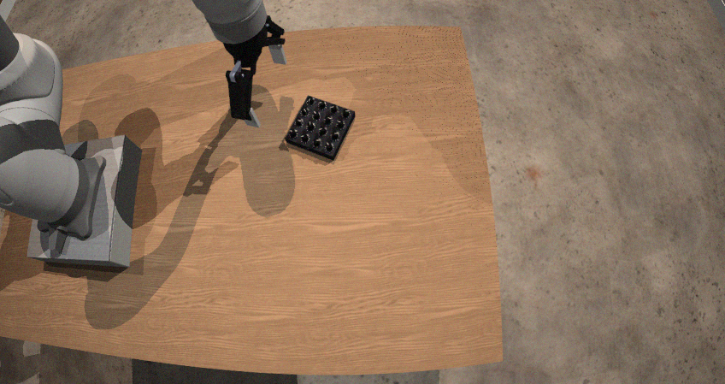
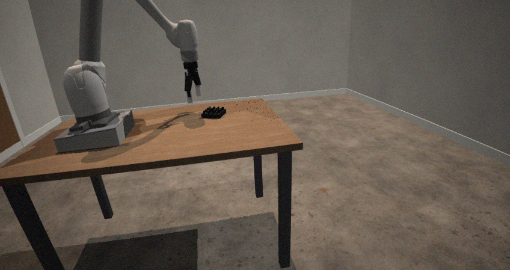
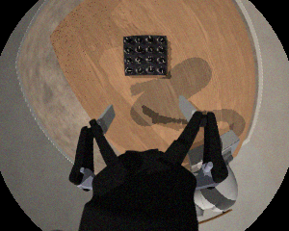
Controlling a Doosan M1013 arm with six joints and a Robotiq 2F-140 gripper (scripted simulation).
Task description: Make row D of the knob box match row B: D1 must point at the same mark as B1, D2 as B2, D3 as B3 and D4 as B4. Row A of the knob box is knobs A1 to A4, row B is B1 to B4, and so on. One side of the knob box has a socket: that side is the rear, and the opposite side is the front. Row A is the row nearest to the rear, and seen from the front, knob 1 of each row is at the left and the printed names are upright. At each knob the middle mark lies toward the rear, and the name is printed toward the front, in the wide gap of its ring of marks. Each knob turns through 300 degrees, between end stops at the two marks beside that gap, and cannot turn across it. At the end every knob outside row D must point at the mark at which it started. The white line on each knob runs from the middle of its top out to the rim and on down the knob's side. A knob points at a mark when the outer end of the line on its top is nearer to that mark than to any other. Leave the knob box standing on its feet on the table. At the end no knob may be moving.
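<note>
the knob box (image 1: 320, 127) stands flat on the wooden table (image 1: 315, 278), turned at an angle to the table's edges, in the half far from the robot's grey base block (image 1: 109, 212). it carries 16 dark knobs in 4 rows of 4; the printed names and marks are too small to read in any view. the gripper (image 1: 264, 89) hangs in the air well above the table, off to the side of the knob box nearer the base block, fingers spread wide and holding nothing. its shadow falls beside the box. around the table lie a mottled concrete floor (image 2: 375, 181) and plain grey walls (image 2: 279, 35).
</note>
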